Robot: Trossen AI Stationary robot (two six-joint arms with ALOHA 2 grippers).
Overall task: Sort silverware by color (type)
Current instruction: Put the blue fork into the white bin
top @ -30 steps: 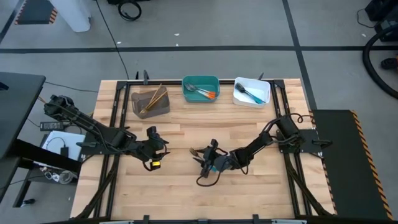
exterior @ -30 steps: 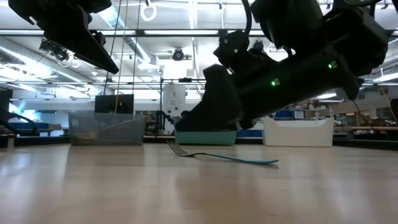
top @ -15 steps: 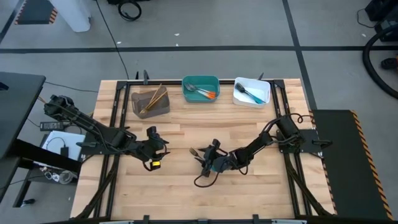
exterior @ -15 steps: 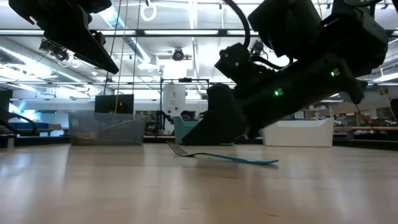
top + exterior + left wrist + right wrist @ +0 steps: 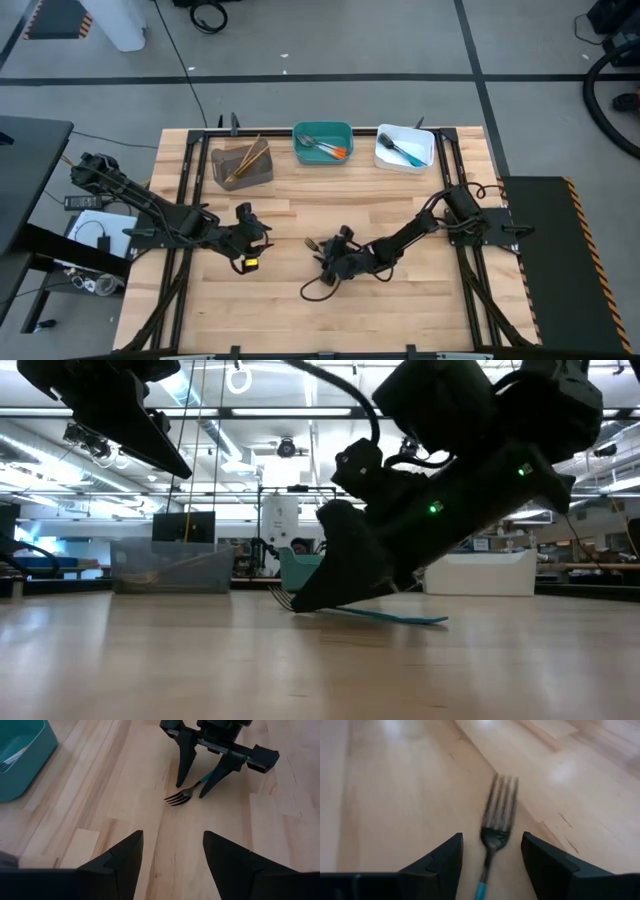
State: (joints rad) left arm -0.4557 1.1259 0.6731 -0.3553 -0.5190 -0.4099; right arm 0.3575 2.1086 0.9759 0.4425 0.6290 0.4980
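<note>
One blue-handled fork (image 5: 186, 795) lies flat on the table between the right pincer's (image 5: 194, 787) spread fingers, ungripped.

In the right wrist view the fork (image 5: 496, 815) was blurred, and its blue handle was cut off at the picture's edge. In the low view its neck was hidden behind the right gripper (image 5: 335, 585). Seen from above, the pieces in the far bins (image 5: 322, 130) were too small to be counted.
</note>
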